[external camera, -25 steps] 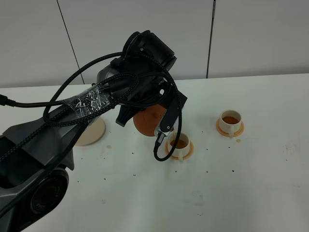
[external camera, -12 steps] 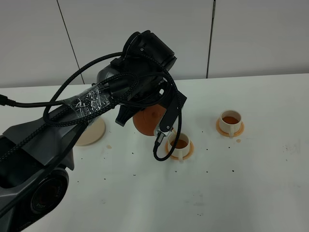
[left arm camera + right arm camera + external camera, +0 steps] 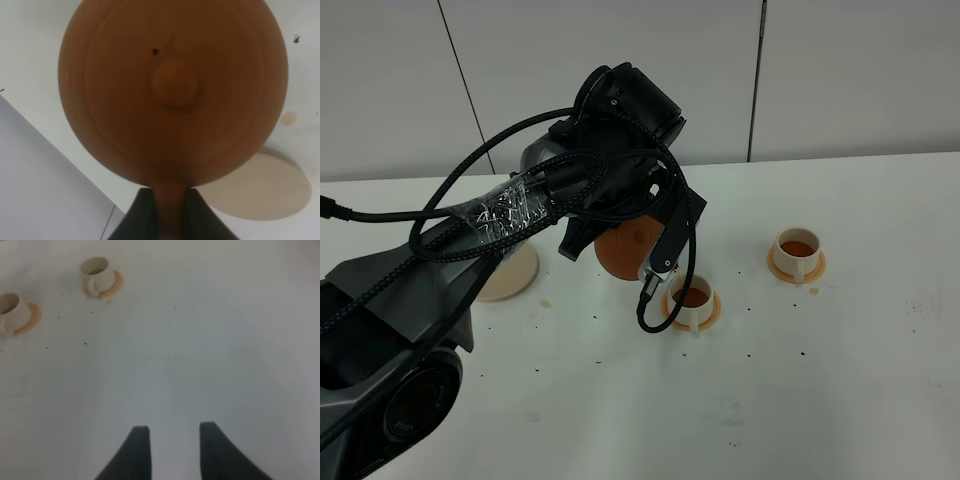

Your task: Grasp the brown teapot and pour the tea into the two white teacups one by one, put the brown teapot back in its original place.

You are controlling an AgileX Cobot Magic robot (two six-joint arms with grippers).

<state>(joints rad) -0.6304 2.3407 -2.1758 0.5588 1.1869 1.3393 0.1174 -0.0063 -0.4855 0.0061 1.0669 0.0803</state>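
The brown teapot [image 3: 623, 250] hangs just left of the nearer white teacup [image 3: 692, 296], mostly hidden under my left arm. In the left wrist view the brown teapot [image 3: 172, 90] fills the frame, lid knob facing the camera. My left gripper [image 3: 167, 212] is shut on its handle. Both cups stand on orange saucers and hold brown tea; the second white teacup [image 3: 797, 250] is further right. The cream plate [image 3: 512, 272], the original place, lies bare to the left, also seen as the cream plate [image 3: 262, 192]. My right gripper [image 3: 172, 450] stands open over bare table, away from both teacups [image 3: 97, 271], [image 3: 10, 310].
Small dark specks and a few tea drops [image 3: 547, 302] dot the white table [image 3: 770, 400]. A grey panelled wall [image 3: 840, 70] runs behind it. The left arm's black cables [image 3: 470, 215] loop over the table's left side.
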